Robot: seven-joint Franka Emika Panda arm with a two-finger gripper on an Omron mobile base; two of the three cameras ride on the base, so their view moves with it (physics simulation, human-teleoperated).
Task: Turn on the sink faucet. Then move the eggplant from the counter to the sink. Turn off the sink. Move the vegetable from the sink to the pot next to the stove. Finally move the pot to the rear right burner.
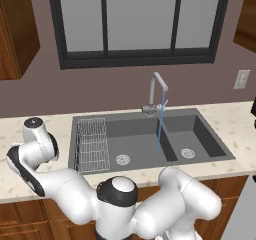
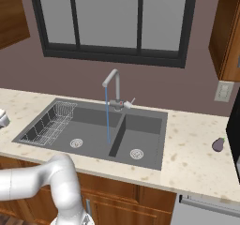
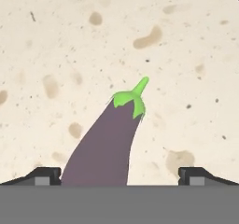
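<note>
The eggplant (image 3: pixel 105 143), long and dark purple with a green cap, lies on the speckled counter. My gripper (image 3: pixel 123 177) is open just above it, one fingertip on each side of its thick end and neither touching it. My arm bends left, with the hand (image 1: pixel 34 128) over the counter left of the sink (image 1: pixel 200 134). The faucet (image 1: pixel 157 89) (image 2: pixel 112 83) is running, and a thin blue stream (image 1: pixel 159 131) (image 2: pixel 107 118) falls into the sink (image 2: pixel 145 125).
A wire dish rack (image 1: pixel 92 144) (image 2: pixel 49 123) sits in the left end of the sink. A small purple vegetable (image 2: pixel 218 145) lies on the counter to the right of the sink, beside a dark edge. A window spans the wall behind the faucet.
</note>
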